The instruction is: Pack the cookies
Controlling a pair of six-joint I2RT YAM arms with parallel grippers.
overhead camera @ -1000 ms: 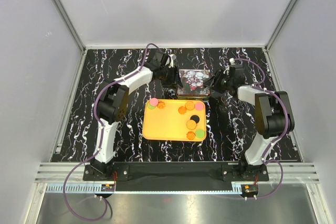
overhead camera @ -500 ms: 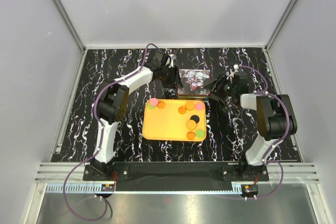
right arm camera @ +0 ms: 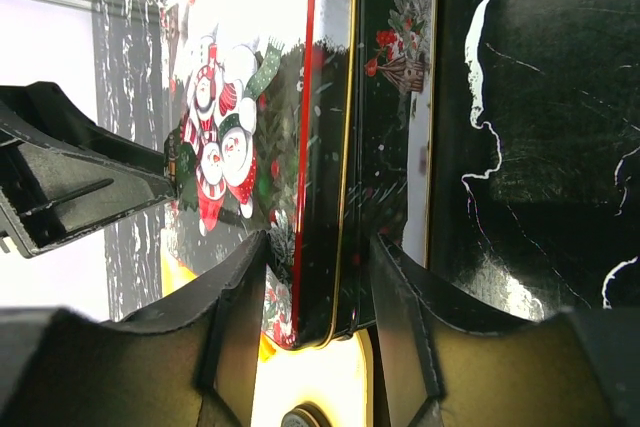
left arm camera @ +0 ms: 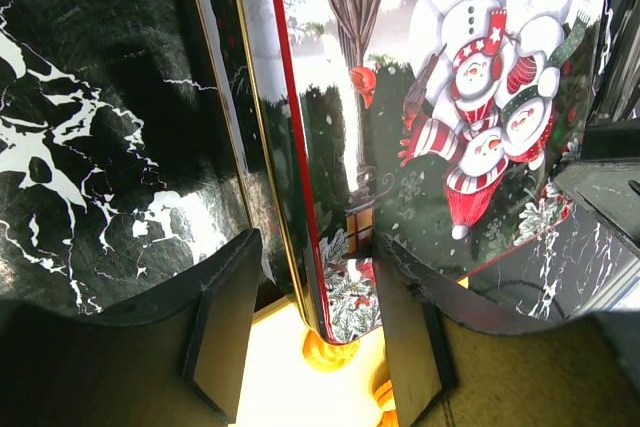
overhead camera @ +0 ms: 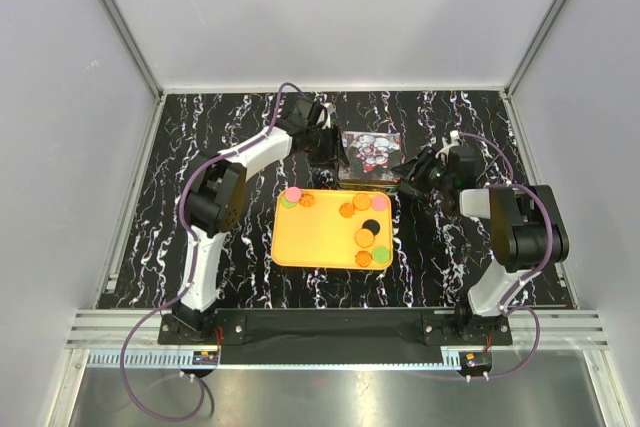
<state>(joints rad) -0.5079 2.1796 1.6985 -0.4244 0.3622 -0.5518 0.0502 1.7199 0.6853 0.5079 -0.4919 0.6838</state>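
Note:
A Christmas tin [overhead camera: 370, 152] with snowmen on its lid sits at the far middle, just behind the yellow-orange tray [overhead camera: 318, 239]. Several cookies [overhead camera: 362, 203], mostly orange with pink, green and one black, lie on the tray. My left gripper [overhead camera: 330, 153] is half open round the tin's near-left corner; the left wrist view shows the tin [left arm camera: 450, 97] between the jaws [left arm camera: 315, 247], with an orange cookie [left arm camera: 325, 352] beyond. My right gripper [overhead camera: 408, 171] is closed round the near-right corner; its wrist view shows the tin [right arm camera: 260, 97] between the jaws [right arm camera: 312, 247] and a black cookie [right arm camera: 300, 417] below.
The black marbled table [overhead camera: 200, 207] is walled by grey panels on three sides. The tray's far edge lies close under the tin. A metal rail [overhead camera: 330, 327] runs along the near edge by the arm bases.
My right gripper has slid along the tin's right side toward its near corner and its wrist has turned a little. The left arm, tin and cookies have not moved.

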